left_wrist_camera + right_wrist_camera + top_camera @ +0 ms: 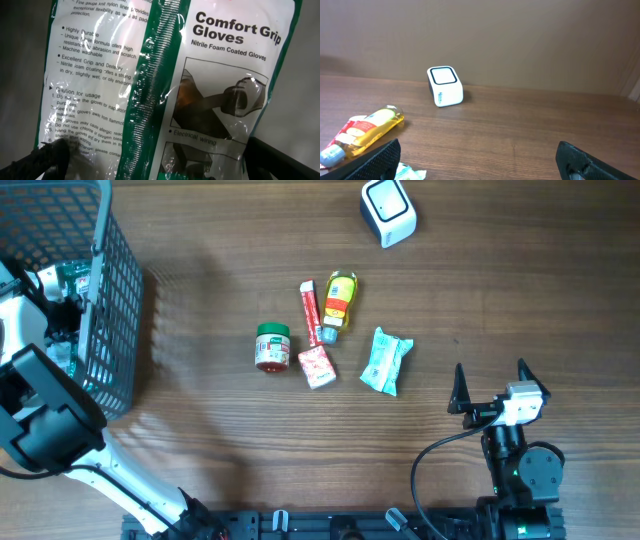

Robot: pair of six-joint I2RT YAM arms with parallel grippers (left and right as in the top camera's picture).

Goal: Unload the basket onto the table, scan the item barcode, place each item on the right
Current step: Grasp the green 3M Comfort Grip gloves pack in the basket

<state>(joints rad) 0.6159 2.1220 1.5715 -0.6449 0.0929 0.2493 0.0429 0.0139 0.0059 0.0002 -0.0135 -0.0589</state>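
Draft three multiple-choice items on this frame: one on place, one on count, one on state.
1. Where is the white scanner in the overhead view?
A. inside the basket
B. top right of the table, apart from the items
C. under the right arm

2. How many items lie loose mid-table?
A. three
B. five
C. eight

3. How does the right end effector stand?
A. open, holding nothing
B. shut on an item
C. shut, empty

Key:
1 B: it stands alone, beyond the item cluster.
2 B: jar, tube, yellow bottle, small box, packet.
3 A: its fingers are spread with only bare wood between them.
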